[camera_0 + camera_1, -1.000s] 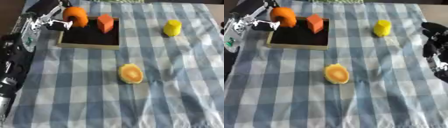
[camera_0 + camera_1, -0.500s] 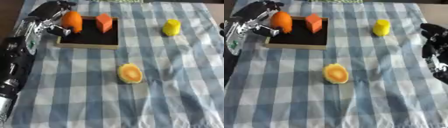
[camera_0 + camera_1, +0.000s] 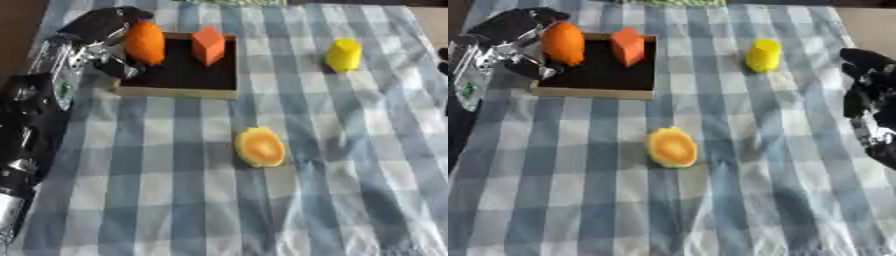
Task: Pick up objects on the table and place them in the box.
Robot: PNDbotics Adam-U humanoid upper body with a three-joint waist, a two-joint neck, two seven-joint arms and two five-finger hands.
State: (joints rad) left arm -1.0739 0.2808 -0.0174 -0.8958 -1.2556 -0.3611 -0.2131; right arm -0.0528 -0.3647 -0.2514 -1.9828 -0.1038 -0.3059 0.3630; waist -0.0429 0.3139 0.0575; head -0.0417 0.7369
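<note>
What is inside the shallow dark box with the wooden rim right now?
In the shallow dark box stands an orange-red block. A round orange fruit sits at its left edge, with the left hand around it. The fruit's left side shows between the fingers.

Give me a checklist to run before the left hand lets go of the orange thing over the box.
1. Left hand open round the orange object: ok.
2. Orange object over the box: ok.
3. Object resting on the box floor: cannot tell.
4. Red block already in the box, apart from the orange object: ok.
5. Yellow object and orange half on the cloth, outside the box: ok.
6. Right hand away from the box: ok.
</note>
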